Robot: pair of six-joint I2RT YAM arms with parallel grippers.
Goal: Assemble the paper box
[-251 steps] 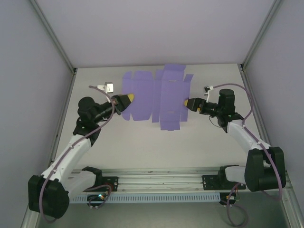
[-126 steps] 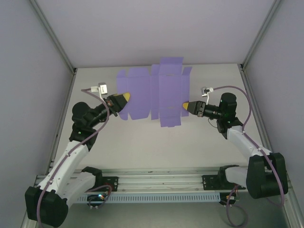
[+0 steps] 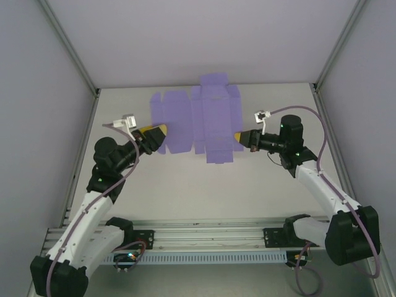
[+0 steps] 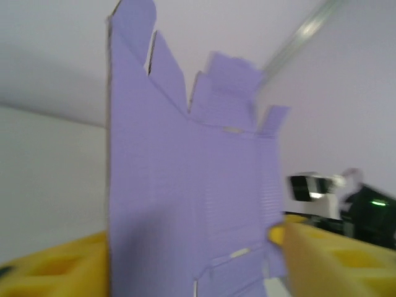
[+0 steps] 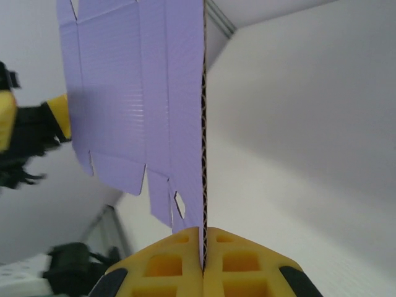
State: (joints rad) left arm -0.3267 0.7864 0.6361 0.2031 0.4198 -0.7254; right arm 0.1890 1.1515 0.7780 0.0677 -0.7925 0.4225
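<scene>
Barely begun: just a flat card sheet [image 3: 198,120], no panel folded, every crease and tab yet to do. Nipped by one edge in the clenched right gripper [image 5: 203,238], reaching out ahead of it. Passes between the released left gripper [image 4: 195,263], jaws apart. From overhead, shows the whole flap outline; from the right wrist, the fluted edge in the pinch.

Paper box [image 3: 195,120] sheet sits over the rear centre of the table [image 3: 204,185], between both arms. Left jaws at its left edge, spread either side of the sheet. Right jaws at its right edge, pinching it.
</scene>
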